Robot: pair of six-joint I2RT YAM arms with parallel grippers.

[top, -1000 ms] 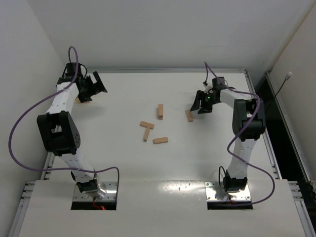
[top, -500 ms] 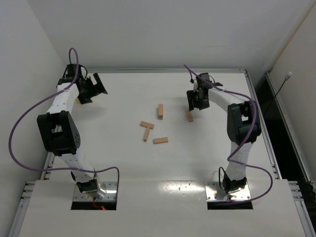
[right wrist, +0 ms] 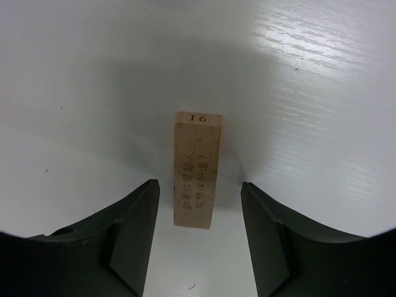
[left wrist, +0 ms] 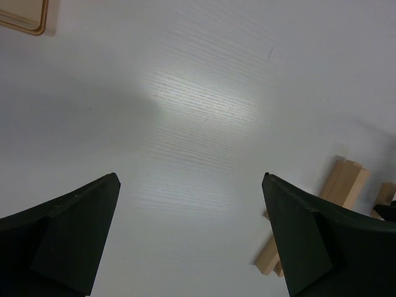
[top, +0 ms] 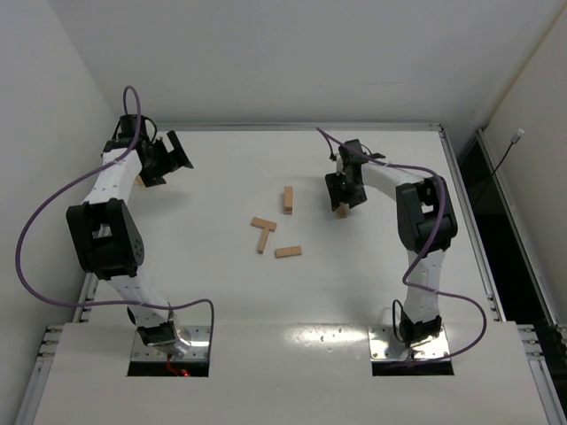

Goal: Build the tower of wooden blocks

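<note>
Several light-tan wood blocks lie flat and apart on the white table: two touching in a T, one and one to the right. A small stack stands near the middle. My right gripper is open, directly over the rightmost block. In the right wrist view that block, marked 16, lies lengthwise between the open fingertips, untouched. My left gripper is open and empty at the far left, well away from the blocks; its wrist view shows several blocks past its right finger.
A corner of the amber-tinted box shows at the top left of the left wrist view, beside the left gripper. The raised table rim runs along the back, and a wall stands close on the left.
My right gripper has swung left and turned, coming from beside the rightmost block to over it, jaws straddling it. The left arm and all blocks have not moved.
</note>
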